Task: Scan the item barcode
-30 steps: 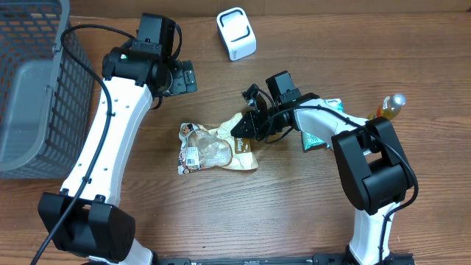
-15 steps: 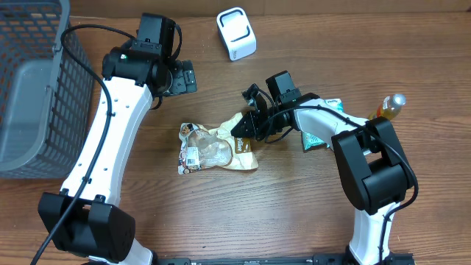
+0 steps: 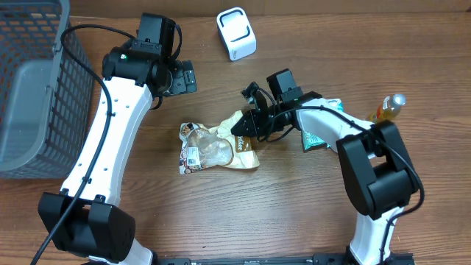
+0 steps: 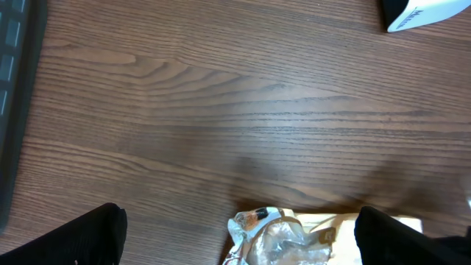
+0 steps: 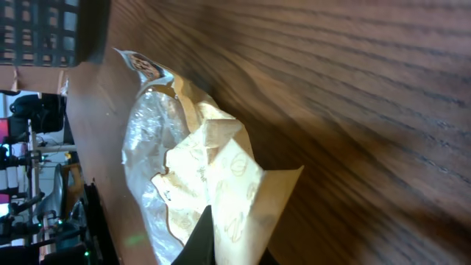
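Now at the pickup: right gripper (image 3: 246,126) pinching a tan corner of the crinkled tan-and-clear plastic snack bag (image 3: 213,151).
Most of the bag lies on the wooden table (image 3: 294,213), trailing away from those fingers; the left gripper (image 3: 184,77) hangs spread and empty, apart from it. Next, probably a lift and carry to the white box-shaped barcode scanner (image 3: 235,33), well beyond the fingertips, with the bag's white label (image 3: 193,156) turned toward it.

basket (image 3: 29,33) cut by left edge, packet (image 3: 210,151) label print unreadable
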{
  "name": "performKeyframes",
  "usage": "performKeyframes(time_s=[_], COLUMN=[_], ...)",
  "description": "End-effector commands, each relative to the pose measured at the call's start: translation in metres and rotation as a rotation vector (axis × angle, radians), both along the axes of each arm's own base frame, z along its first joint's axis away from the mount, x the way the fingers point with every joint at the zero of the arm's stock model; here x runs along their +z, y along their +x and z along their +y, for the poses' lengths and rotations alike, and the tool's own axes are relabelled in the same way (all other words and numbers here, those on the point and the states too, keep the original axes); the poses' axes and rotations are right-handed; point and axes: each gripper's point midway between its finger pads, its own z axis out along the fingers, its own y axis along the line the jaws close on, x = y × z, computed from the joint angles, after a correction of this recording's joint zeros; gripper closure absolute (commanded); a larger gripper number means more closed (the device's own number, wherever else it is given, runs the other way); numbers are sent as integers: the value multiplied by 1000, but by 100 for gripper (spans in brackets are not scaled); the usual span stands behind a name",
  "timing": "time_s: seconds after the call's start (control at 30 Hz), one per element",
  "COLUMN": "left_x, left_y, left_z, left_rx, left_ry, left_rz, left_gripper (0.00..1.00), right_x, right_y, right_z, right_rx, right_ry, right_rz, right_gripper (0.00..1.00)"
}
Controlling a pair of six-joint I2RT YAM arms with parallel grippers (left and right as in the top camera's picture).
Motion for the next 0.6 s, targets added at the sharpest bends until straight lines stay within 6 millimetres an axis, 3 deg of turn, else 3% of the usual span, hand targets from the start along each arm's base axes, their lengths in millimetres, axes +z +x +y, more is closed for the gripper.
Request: performKeyframes(time_s=[0.0, 0.57], left_x=[11, 11], left_y=[2, 2], left_z=[-1, -1], left_rx=[-14, -14], left_ry=[9, 9], left_rz=[-29, -29], left_gripper=[0, 0], right_x=[30, 58], right_y=[1, -7], right_z=[1, -3], right_rx=[14, 44], right_ry=[27, 33], right_rz=[-80, -132], right_gripper=[96, 96])
